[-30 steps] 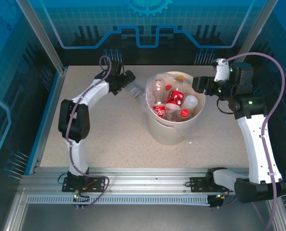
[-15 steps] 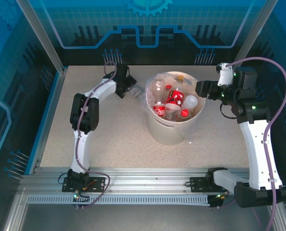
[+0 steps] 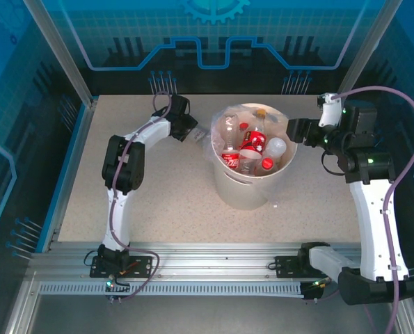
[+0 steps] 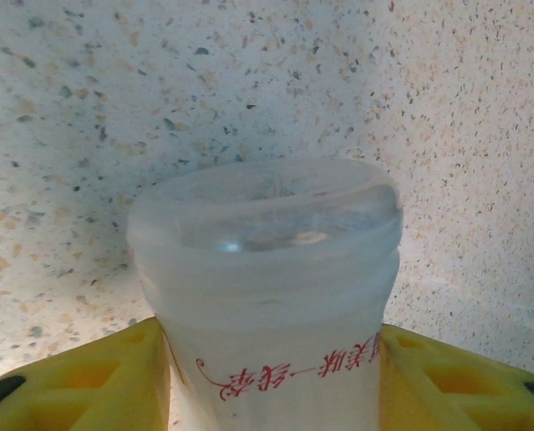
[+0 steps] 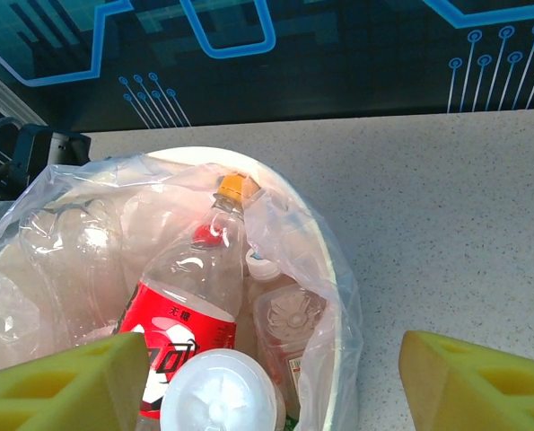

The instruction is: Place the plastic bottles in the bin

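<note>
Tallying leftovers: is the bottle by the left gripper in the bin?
Out: the clear plastic bottle lies on the speckled table beside the cream round bin, between left gripper fingers.

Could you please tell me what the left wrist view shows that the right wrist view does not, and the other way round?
Left wrist: a close-up of a clear bottle with red lettering, and the left gripper pressed against both its sides.
Right wrist: the lined bin with a red-labelled bottle and others inside, the right gripper open, and the blue back wall.
Both: yellow fingers at the bottom corners and the speckled table.
</note>
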